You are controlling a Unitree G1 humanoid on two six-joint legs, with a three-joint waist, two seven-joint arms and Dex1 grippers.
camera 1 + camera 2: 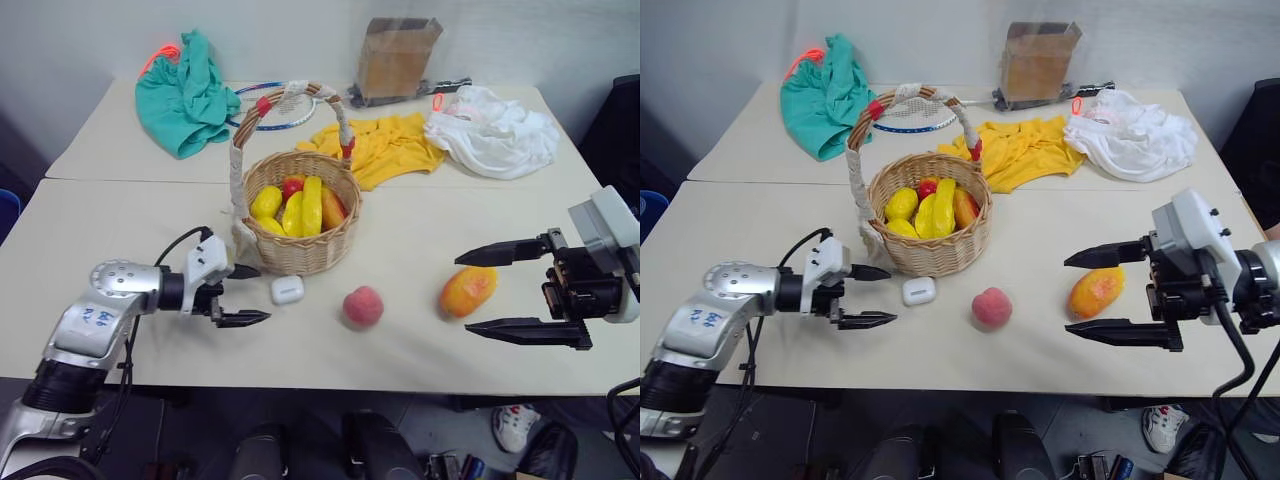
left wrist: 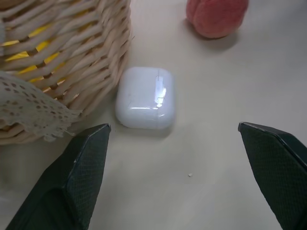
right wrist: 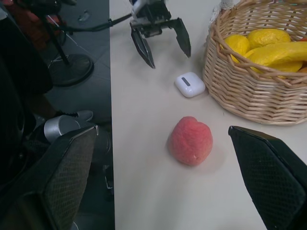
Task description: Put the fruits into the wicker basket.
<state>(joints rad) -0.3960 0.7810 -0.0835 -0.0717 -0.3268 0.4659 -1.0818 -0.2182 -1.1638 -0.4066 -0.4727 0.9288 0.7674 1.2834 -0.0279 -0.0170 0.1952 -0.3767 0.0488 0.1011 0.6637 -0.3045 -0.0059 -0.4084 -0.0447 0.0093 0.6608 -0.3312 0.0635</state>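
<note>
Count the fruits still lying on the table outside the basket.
2. The peach lies on the table in front of the wicker basket, beside the white earbud case. The mango lies further right, below the open right gripper's fingers.

Looked down and forward from head height over the desk (image 1: 130, 240), far edge and wall included; two eye views nearly alike, shifted slightly sideways. Sat low and very close on the left wrist, facing right along the fingers (image 2: 72, 182) toward the earbud case (image 2: 145, 98), wicker basket (image 2: 72, 57) wall and peach (image 2: 216, 17). Faced left from the right wrist, farther back, over the same peach, case and basket, plus the left gripper (image 3: 165, 50) and the floor (image 3: 81, 72) beyond.
</note>
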